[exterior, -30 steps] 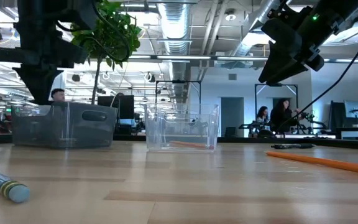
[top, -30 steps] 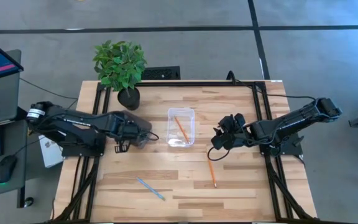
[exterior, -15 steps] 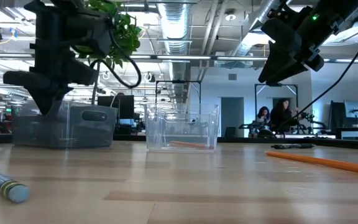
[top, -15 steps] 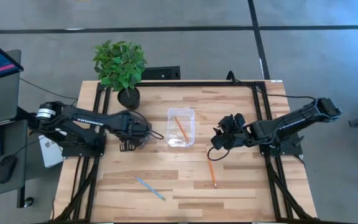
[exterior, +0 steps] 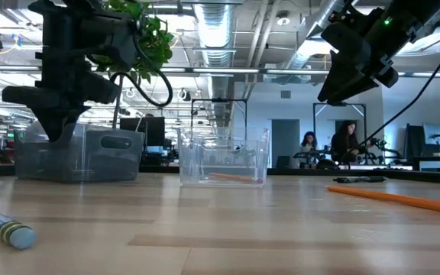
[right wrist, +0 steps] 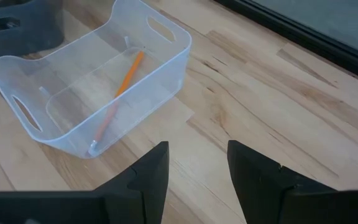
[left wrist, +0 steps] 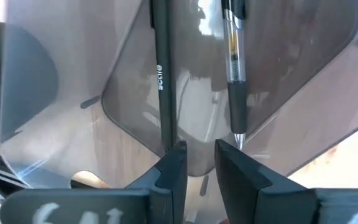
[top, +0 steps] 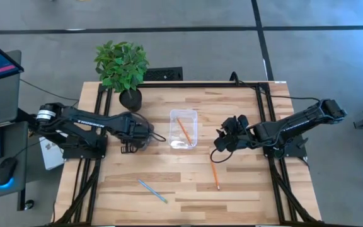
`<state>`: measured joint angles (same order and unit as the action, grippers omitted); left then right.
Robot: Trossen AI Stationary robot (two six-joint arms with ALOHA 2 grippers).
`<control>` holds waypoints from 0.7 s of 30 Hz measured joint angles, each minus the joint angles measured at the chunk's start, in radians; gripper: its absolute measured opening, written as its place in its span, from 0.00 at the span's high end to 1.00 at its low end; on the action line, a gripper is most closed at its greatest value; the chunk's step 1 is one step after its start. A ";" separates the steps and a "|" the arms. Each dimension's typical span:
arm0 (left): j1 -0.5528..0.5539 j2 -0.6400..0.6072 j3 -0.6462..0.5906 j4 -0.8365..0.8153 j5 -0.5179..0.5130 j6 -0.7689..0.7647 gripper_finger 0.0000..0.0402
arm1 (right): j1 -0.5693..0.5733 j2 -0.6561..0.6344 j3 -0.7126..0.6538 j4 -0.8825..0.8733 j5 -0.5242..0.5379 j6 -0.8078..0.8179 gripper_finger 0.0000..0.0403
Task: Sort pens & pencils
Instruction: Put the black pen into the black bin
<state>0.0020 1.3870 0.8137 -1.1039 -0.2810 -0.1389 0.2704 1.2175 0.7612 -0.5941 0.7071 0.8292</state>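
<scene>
Orange pencil (right wrist: 118,94) inside clear tray (right wrist: 166,59); fingers (right wrist: 151,174) apart.

Grey floor (top: 307,57), ceiling pipes (exterior: 228,30), people (exterior: 346,141) seated beyond.

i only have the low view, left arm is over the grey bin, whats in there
Observer: A black pen and a clear pen with a black grip lie in the grey bin, side by side.
Operator: is the left gripper holding one
Observer: No. The left gripper has a small gap between its fingers, with nothing in it.
Operator: any pencils left out
Observer: Two on the table: an orange pencil below the right gripper, and a light blue pencil near the front edge.
</scene>
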 joint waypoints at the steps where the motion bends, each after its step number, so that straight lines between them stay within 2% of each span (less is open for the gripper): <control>1: -0.004 -0.012 0.000 0.001 -0.001 -0.005 0.82 | -0.005 0.000 0.000 0.000 0.000 0.000 0.54; 9: -0.055 -0.233 0.000 0.171 -0.014 -0.052 0.81 | -0.048 0.000 0.000 -0.006 -0.021 0.017 0.54; 15: -0.100 -0.424 0.001 0.272 -0.020 -0.063 0.81 | -0.194 -0.015 0.000 -0.106 -0.313 0.137 0.54; 21: -0.134 -0.543 0.001 0.272 -0.049 -0.038 0.81 | -0.321 -0.015 0.000 -0.218 -0.353 0.159 0.54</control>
<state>-0.1318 0.8444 0.8143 -0.8322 -0.3298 -0.1772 -0.0508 1.2022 0.7612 -0.8120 0.3543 0.9878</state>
